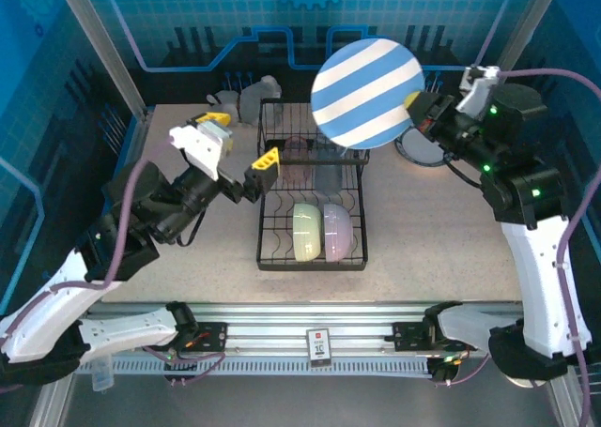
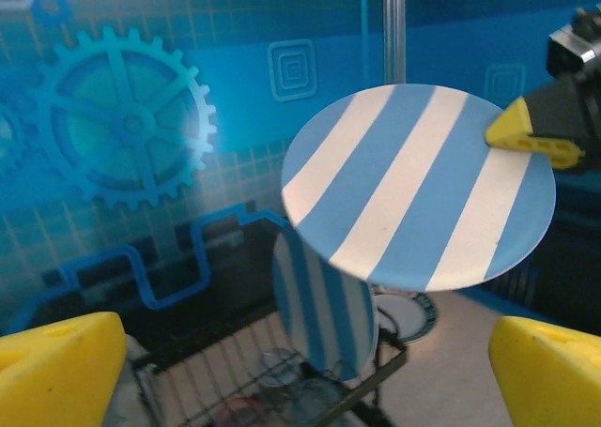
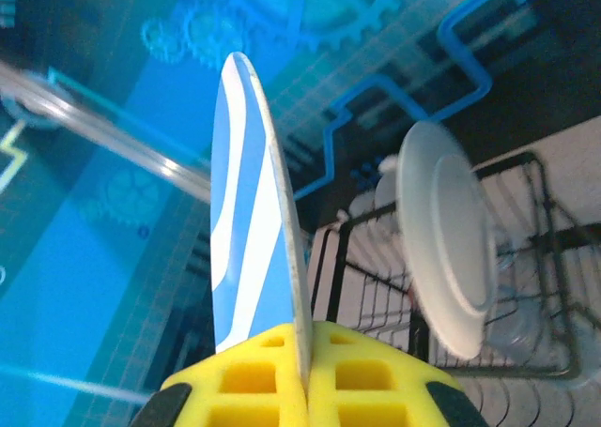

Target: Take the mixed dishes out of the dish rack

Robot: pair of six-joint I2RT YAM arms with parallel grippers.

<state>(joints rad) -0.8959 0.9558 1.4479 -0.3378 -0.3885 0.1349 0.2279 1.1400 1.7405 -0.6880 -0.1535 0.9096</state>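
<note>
Blue-and-white striped plate (image 1: 366,93) in the air above the far end of the dish rack (image 1: 266,258).
The right jaws are clenched on the plate's right rim, its striped face turned up. The left jaws stand released and spread wide at the rack's left side, apart from the plate. A second plate (image 2: 324,305) stands in the rack.

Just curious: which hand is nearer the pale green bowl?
Left. The left gripper is open, up-left of the pale green bowl; the right gripper, gripping a striped plate, is farther, up-right.
</note>
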